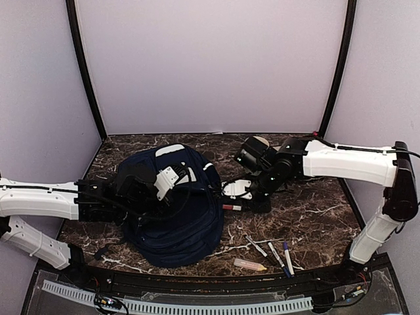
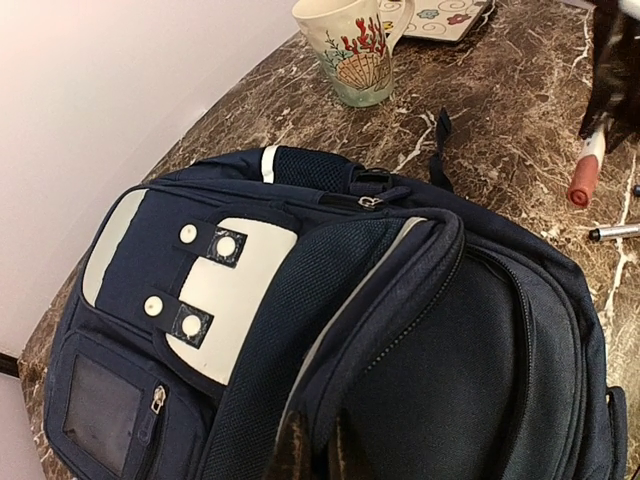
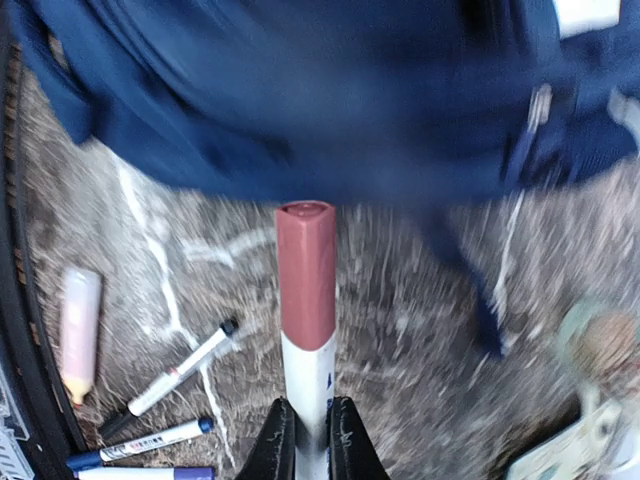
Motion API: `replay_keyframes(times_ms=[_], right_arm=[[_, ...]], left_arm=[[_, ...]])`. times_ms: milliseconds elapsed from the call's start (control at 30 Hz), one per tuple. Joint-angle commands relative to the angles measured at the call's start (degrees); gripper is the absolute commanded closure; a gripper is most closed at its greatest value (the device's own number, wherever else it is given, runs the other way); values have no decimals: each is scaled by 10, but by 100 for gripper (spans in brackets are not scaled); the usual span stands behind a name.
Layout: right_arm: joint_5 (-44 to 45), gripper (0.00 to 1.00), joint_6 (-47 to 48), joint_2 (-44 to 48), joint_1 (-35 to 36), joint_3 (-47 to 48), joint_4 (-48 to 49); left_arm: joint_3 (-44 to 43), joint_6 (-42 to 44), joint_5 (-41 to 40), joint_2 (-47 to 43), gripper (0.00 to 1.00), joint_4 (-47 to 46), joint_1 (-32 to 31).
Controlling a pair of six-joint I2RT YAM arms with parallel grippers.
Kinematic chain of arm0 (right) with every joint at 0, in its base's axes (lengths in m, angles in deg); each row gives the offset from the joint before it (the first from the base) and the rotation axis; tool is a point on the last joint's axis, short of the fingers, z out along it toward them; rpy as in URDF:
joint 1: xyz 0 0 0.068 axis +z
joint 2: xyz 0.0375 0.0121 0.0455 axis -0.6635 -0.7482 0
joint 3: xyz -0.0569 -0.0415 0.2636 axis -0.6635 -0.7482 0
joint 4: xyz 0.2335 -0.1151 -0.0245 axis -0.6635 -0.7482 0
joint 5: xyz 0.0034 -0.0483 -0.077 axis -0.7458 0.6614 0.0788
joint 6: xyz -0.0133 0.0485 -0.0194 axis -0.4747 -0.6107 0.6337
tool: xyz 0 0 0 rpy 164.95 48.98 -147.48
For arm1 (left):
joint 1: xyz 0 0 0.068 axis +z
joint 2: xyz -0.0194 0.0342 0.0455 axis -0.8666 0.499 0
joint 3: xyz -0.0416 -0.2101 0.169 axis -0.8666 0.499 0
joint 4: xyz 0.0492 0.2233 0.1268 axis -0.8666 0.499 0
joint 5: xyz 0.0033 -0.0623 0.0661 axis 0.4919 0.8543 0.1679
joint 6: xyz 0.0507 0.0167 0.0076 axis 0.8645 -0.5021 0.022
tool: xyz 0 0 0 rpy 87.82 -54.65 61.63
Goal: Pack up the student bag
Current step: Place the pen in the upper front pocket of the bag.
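The student bag (image 1: pixel 177 226) is navy blue with light grey patches and lies on the marble table. Up close its flap and zip rim fill the left wrist view (image 2: pixel 330 300). My left gripper (image 2: pixel 318 455) is shut on the rim of the bag's opening, with fabric pinched between the fingers; from above it sits on the bag (image 1: pixel 176 185). My right gripper (image 3: pixel 308 440) is shut on a white marker with a red cap (image 3: pixel 307 290). It holds the marker (image 1: pixel 231 207) just right of the bag, cap pointing at it. The bag (image 3: pixel 300 90) is blurred here.
A shell-print mug (image 2: pixel 355 45) stands beyond the bag, with a patterned white card (image 1: pixel 237 189) under the right arm. Several pens (image 1: pixel 275 254) and a pinkish tube (image 1: pixel 249 264) lie near the front edge, right of the bag. Purple walls enclose the table.
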Motion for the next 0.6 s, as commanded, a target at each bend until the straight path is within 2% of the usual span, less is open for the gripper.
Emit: replay_keyframes(times_ms=[0, 133, 333, 567], right_arm=[[-2, 97, 52, -12, 62, 91, -32], [38, 97, 93, -46, 117, 154, -21], [161, 97, 161, -95, 189, 141, 79], [249, 96, 205, -150, 218, 163, 173]], left_arm=[[-19, -25, 2, -27, 100, -37, 14], [-26, -37, 24, -35, 100, -32, 26], [-48, -44, 49, -47, 100, -23, 41], [-81, -40, 71, -51, 100, -2, 50]])
